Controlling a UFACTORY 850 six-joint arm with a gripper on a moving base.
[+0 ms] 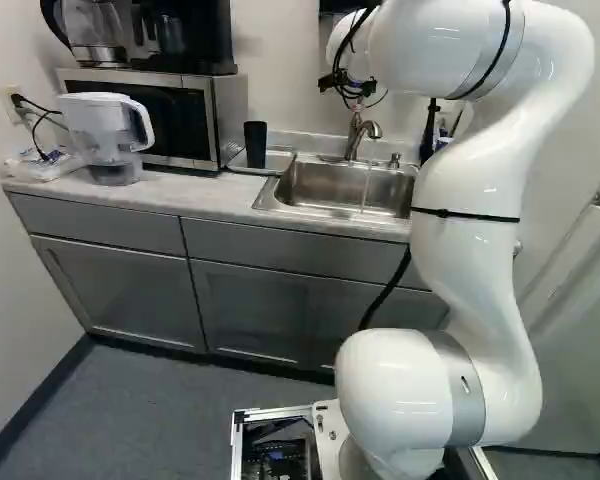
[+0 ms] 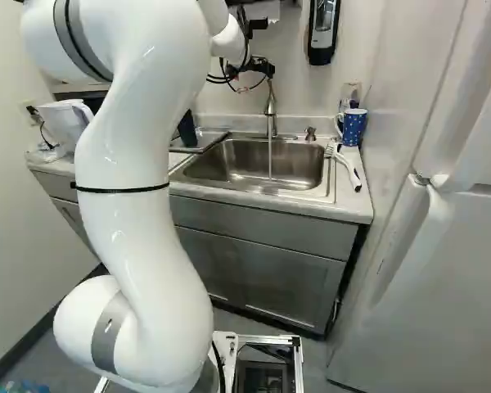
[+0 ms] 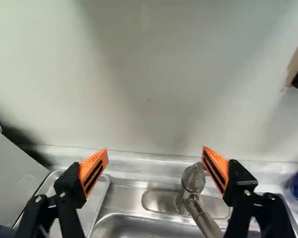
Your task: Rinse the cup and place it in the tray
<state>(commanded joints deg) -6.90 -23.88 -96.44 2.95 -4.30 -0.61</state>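
Note:
High over the back of the sink, at the faucet, is my gripper (image 2: 260, 65). In the wrist view the gripper (image 3: 155, 156) stands wide open with nothing held; the faucet (image 3: 193, 181) lies beyond and below, nearer one finger. Water runs from the spout into the sink (image 2: 237, 164). A dark cup (image 1: 255, 143) stands upright at the metal tray (image 1: 278, 160), between microwave and sink; whether it is wholly inside the rim I cannot tell. A blue patterned mug (image 2: 354, 127) stands on the counter at the sink's other side.
A microwave (image 1: 218, 115) with a coffee maker on top and a water pitcher (image 1: 110, 135) stand left of the tray. A brush (image 2: 344, 166) lies right of the sink, near the soap pump (image 2: 310, 133). A dispenser (image 2: 323, 33) hangs on the wall; a white fridge (image 2: 442, 270) stands right.

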